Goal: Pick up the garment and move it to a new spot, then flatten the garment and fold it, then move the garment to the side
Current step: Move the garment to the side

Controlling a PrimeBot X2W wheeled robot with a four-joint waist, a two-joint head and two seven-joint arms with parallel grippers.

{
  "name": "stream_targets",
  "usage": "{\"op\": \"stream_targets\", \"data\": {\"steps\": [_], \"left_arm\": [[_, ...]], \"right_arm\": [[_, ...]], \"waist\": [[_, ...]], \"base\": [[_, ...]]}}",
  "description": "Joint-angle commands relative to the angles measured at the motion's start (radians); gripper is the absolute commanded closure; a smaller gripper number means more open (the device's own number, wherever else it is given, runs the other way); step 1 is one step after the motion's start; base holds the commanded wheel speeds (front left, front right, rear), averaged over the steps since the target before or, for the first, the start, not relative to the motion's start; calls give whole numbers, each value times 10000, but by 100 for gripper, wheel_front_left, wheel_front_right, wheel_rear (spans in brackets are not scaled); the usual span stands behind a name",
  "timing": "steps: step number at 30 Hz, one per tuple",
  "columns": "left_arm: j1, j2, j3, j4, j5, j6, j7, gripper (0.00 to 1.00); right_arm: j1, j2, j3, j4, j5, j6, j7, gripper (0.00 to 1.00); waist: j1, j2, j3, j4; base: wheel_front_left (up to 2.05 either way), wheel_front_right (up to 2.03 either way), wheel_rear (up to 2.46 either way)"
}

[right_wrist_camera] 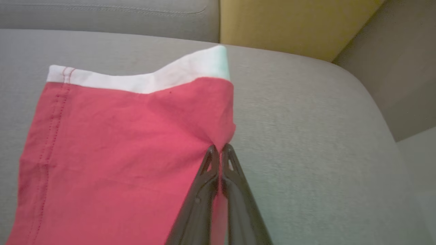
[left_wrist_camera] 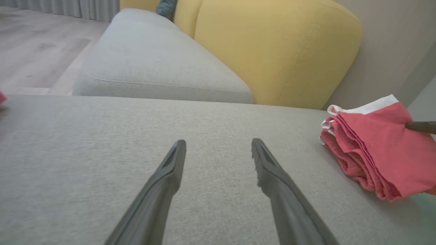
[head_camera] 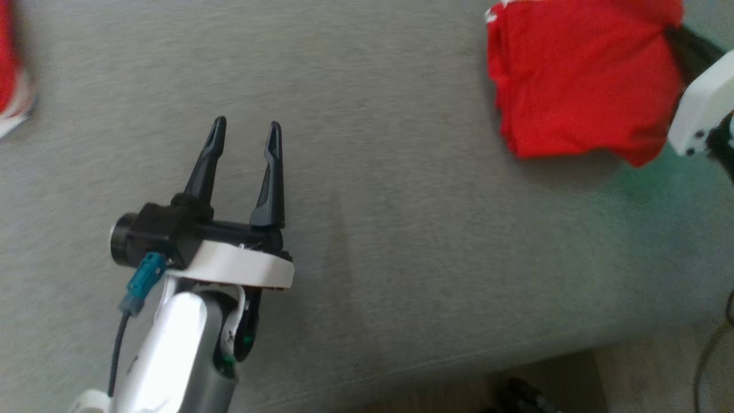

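- Pinching the right edge of the garment (right_wrist_camera: 119,153), the right gripper (right_wrist_camera: 220,149) has its two dark fingers pressed together on the red cloth, which puckers at the tips.
- Garment: red, matte woven cloth, folded into a rough rectangle with several layers stacked at one side. It has a white hem band along the far edge and a stitched seam line down the left.
- It is held over the sofa seat (head_camera: 401,229), at the far right of the head view, near the seat's rounded corner.
- Left gripper (head_camera: 246,135): slim tapered black fingers spread apart over bare seat, well apart from the garment.
- Sofa seat: flat, with a coarse grey weave.
- Yellow cushion (left_wrist_camera: 272,51): plump and rounded, behind the seat.
- Another red-and-white cloth (head_camera: 8,63) sits at the left edge, blurred.
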Motion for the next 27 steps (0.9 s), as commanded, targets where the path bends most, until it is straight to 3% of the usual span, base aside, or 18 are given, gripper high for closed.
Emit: {"op": "stream_targets", "data": {"steps": [1, 7, 14, 27], "left_arm": [[-271, 177, 253, -418, 120, 6, 91, 0], [-771, 399, 162, -691, 355, -19, 456, 0], [-986, 560, 192, -865, 425, 39, 668, 0], [-961, 506, 203, -1048, 300, 226, 473, 0]], "right_arm": [[-311, -74, -104, -132, -73, 65, -179, 100], [-1082, 340, -495, 790, -761, 65, -784, 100], [-1917, 670, -797, 2113, -1429, 65, -1742, 100], [-2971, -169, -2176, 3775, -2875, 65, -2278, 100]], "waist": [[-1, 0, 426, -753], [-1, 0, 821, -1338], [-1, 0, 957, -1422], [-1, 0, 967, -665]], "base": [[0, 0, 0], [0, 0, 0], [0, 0, 0], [0, 0, 0]]}}
